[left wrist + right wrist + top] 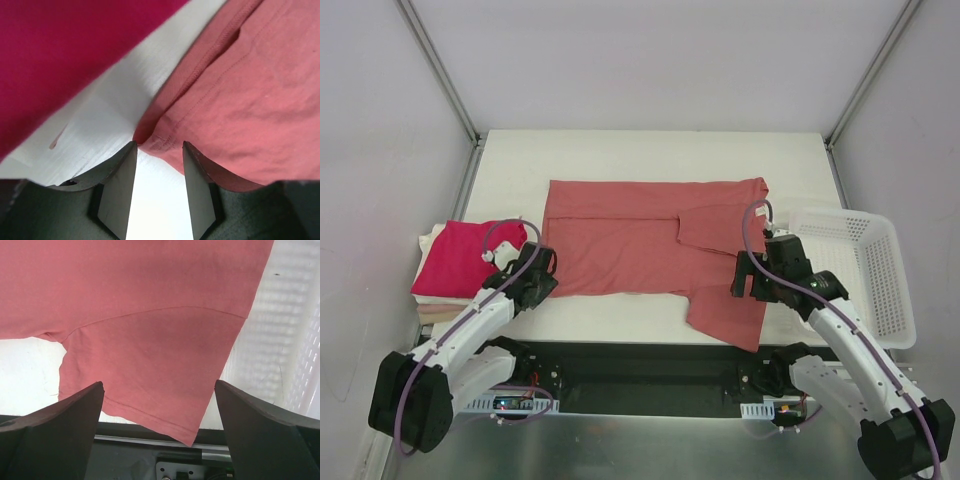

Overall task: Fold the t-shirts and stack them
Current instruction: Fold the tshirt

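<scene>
Left gripper (542, 272) sits at the near left corner of the salmon t-shirt (640, 240), which lies spread on the table (620, 160). Right gripper (748, 280) is over its near sleeve, beside the basket (865, 262). At the left, the magenta t-shirt (460, 257) lies folded on the cream t-shirts (432, 306).

Left wrist view: jaws apart, with the hem corner just at their tips.

Right wrist view: jaws wide apart above the sleeve, holding nothing.
</scene>
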